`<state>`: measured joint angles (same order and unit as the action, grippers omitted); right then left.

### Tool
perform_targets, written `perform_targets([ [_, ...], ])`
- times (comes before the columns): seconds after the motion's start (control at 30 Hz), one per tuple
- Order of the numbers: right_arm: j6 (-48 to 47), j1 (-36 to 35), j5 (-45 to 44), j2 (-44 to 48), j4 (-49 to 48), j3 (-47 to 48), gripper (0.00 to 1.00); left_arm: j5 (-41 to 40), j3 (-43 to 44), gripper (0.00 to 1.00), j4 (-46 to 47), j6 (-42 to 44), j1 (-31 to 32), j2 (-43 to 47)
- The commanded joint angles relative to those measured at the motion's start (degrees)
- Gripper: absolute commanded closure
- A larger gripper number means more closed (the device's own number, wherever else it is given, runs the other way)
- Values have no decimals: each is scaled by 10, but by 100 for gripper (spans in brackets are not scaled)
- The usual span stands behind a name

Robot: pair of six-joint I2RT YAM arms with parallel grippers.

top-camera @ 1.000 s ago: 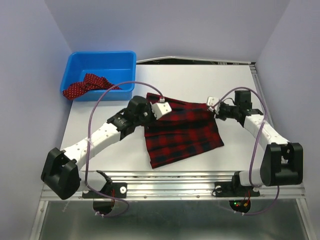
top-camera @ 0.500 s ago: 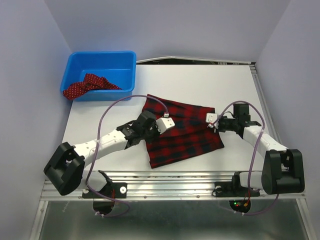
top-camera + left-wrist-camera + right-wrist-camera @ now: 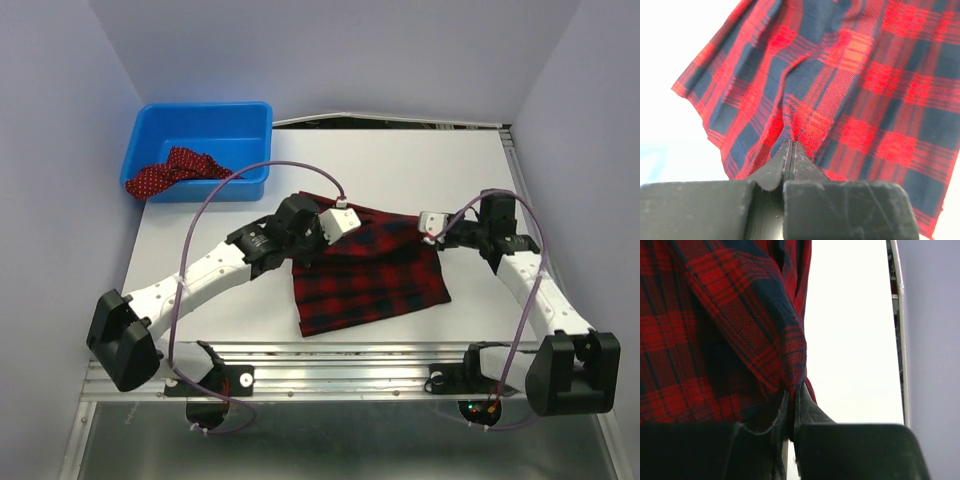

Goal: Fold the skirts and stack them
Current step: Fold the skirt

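Both jaws pinch the tartan skirt (image 3: 370,280), apparently partway along its sides.

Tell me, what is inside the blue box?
A dotted red skirt lies in the blue box, spilling over its near-left rim. Anything beneath that cloth is hidden.

A: Where's the top view?
B: High above the table's (image 3: 420,160) near edge, behind both arms, looking down over the whole top.
A: And the wrist views?
B: Each looks out past its own hand, very close to the plaid skirt (image 3: 370,275). The left hand (image 3: 791,145) view faces mostly cloth. The right hand (image 3: 792,390) view also catches the table's right edge. All three share that skirt.
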<state>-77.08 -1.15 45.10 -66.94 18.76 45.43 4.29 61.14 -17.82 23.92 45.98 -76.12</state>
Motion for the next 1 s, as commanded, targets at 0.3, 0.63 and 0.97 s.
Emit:
perform_targets([
  [0.3, -265, 4, -8, 143, 167, -162, 99, 85, -103, 100, -81, 45, 163, 81],
  [0.63, -269, 4, -64, 151, 188, -188, 13, 95, -90, 34, -73, 53, 171, 19],
  [0.97, -93, 30, -134, 125, 136, -56, 14, 104, -13, 37, -71, -14, 38, 55],
])
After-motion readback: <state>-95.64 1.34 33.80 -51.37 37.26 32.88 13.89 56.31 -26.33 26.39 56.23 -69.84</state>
